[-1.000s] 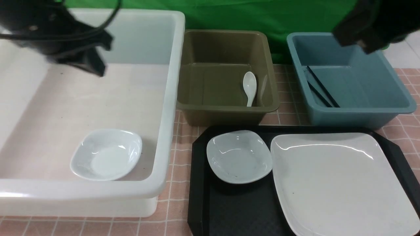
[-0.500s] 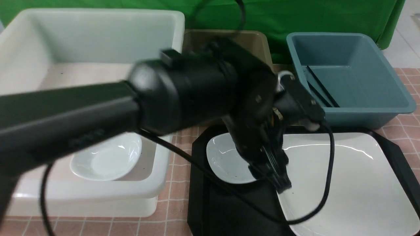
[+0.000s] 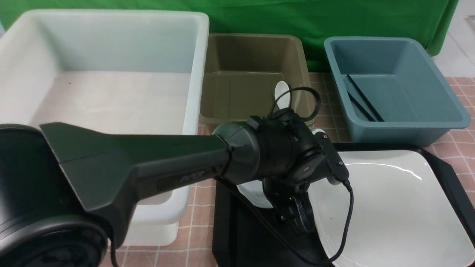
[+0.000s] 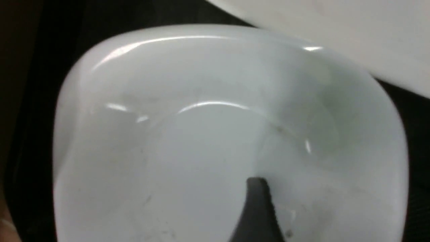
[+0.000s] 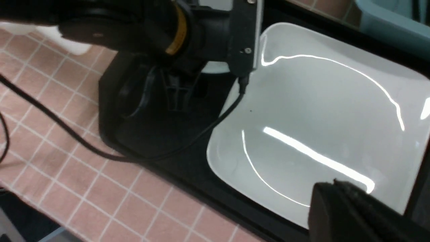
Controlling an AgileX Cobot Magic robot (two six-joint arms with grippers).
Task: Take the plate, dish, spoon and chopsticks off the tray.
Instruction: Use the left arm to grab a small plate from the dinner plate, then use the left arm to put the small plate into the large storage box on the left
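Two pieces sit on the tray (image 3: 230, 241): the dish (image 4: 188, 141) and, at its 3 o'clock, the plate (image 3: 389, 207). The left tool (image 3: 297, 218) is down at the dish's near rim, one finger (image 4: 257, 208) over its hollow, spread unclear; the right tool (image 5: 339, 198), closed and empty, is nearer the plate.

Green creased fabric backdrop sheet (image 3: 259, 16) hung across rear. Bench (image 3: 196, 237) covered w/ pink cloth, thin white grid lines (image 3: 323, 122). Pale tiled floor (image 3: 460, 55) at far right. Light bright, even.
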